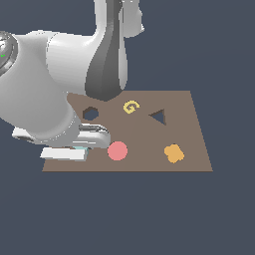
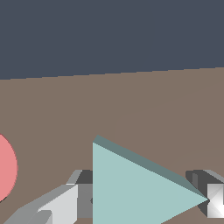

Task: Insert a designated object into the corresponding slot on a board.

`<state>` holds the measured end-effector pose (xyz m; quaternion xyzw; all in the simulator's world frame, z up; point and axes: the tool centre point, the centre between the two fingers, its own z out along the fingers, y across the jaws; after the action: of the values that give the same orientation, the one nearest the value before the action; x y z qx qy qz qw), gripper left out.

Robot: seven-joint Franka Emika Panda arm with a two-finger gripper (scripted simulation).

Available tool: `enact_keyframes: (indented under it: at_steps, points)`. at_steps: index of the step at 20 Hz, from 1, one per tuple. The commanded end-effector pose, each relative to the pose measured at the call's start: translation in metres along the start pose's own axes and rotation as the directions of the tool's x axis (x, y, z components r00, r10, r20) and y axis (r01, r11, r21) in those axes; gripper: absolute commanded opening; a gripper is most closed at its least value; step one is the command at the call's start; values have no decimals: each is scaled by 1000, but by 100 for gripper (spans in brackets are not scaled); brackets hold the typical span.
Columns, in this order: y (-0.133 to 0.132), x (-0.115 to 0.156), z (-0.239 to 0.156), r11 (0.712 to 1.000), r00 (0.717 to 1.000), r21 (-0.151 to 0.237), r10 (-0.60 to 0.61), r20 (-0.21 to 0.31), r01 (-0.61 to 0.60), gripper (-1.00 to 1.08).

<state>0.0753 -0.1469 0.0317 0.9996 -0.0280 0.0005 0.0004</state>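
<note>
Fingers (image 2: pixel 57 205): I see them straddling the teal triangle (image 2: pixel 140 188); contact unclear.
Tip: I'd clamp squarely, then lift toward the triangular slot (image 1: pixel 159 117).

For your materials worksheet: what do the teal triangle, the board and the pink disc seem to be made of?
Teal triangle: probably matte plastic; flat, uniform colour, crisp edges.
Board: brown and matte, perhaps wood or fibreboard; no grain shows.
Pink disc: likely matte plastic; even colour, no shine.
These are simulator renders, so materials stay uncertain.

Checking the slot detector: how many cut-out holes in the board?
2: hexagonal hole toward the exterior view's left, triangular slot right of the yellow G piece. The arm may hide more.
</note>
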Motion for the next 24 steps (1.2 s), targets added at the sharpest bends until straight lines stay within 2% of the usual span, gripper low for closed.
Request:
enact_keyframes:
  at_steps: [1,6,9,12,15,18,24]
  points:
    - [-10,7,-1,998,998,0,-71,-1,71,-100]
    - [-36,21,-2,969,969,-1,-249,-1,249,-100]
    - [-55,27,-2,930,930,-1,-367,-1,367,-100]
    - [-74,31,-3,879,879,-1,-477,-2,477,-100]
    - [-94,33,-4,815,815,-2,-579,-2,579,-100]
    - [-114,33,-4,741,741,-2,-672,-2,672,-100]
    - [-153,24,-5,558,558,-3,-830,-2,830,-100]
